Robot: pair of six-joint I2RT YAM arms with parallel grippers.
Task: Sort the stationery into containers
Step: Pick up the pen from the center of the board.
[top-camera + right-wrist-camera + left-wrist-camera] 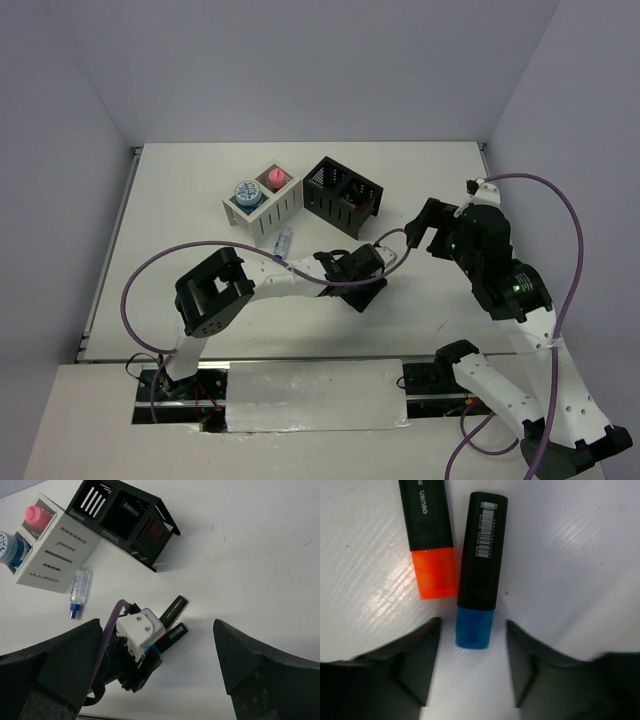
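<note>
- Between my left fingers (417,667), on the table (190,190): blue highlighter (479,565), lying flat, well in front of the boxes.
- It has a flat-sided matte black body with a white barcode label and a translucent blue cap at the end nearest me.
- Left gripper (473,624) straddles that cap with the jaws apart. A strip of bare table shows on both sides, so I'm not touching it.
- Orange highlighter (431,540) lies just beside it on its left, nearly parallel. Same black body with pale lettering, and a glossy translucent orange cap.
- From the right wrist view, both black barrels stick out from under my left wrist, side by side.
- Stick (79,590) lies flat on the table just beside the white box's slatted wall. Clear-to-white body with a small blue end.
- White box (55,555) is rectangular, with smooth plastic walls cut by short slots.
- One of its compartments holds a blue tub with a round, pale-blue patterned lid. The other holds the pink tube (275,178), standing upright with its round top showing.
- Black box (145,542) has the same slatted build and stands close beside the white one. Something reddish shows inside; can't tell what.
- Right gripper (420,226) hovers right of the highlighters, with dark angular fingers spread wide and nothing between them.
- Tabletop is white with a faint streaked grain.
- Purple cable (150,265) loops over my left arm.
</note>
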